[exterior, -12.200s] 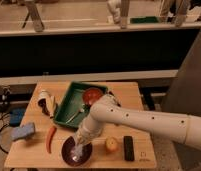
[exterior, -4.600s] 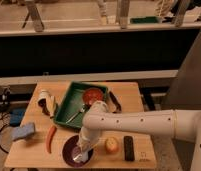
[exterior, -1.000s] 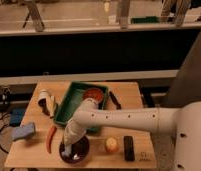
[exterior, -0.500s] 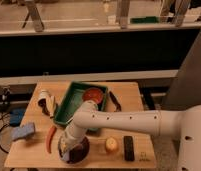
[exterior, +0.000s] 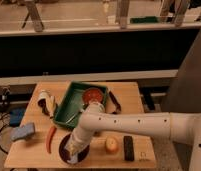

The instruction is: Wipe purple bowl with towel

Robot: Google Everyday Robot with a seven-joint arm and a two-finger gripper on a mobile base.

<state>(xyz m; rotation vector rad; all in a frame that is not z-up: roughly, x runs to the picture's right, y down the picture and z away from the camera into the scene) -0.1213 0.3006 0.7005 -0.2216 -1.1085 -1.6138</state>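
Observation:
The purple bowl [exterior: 65, 144] sits near the front edge of the wooden table [exterior: 96, 158], left of centre. My gripper [exterior: 73, 151] is down inside the bowl, at the end of the white arm that reaches in from the right. A pale towel [exterior: 72, 156] shows under the gripper in the bowl, pressed against the bowl's inside. The arm hides most of the bowl's right half.
A green tray [exterior: 69, 102] holds a red bowl [exterior: 92, 95] and a utensil. A red chili [exterior: 50, 139] lies left of the purple bowl. A blue sponge [exterior: 23, 132] is at the far left. An orange fruit [exterior: 111, 144] and a black block [exterior: 128, 147] lie to the right.
The gripper has stayed in the purple bowl with the towel, shifting from the bowl's right side toward its left and front. The bowl has moved slightly to the left.

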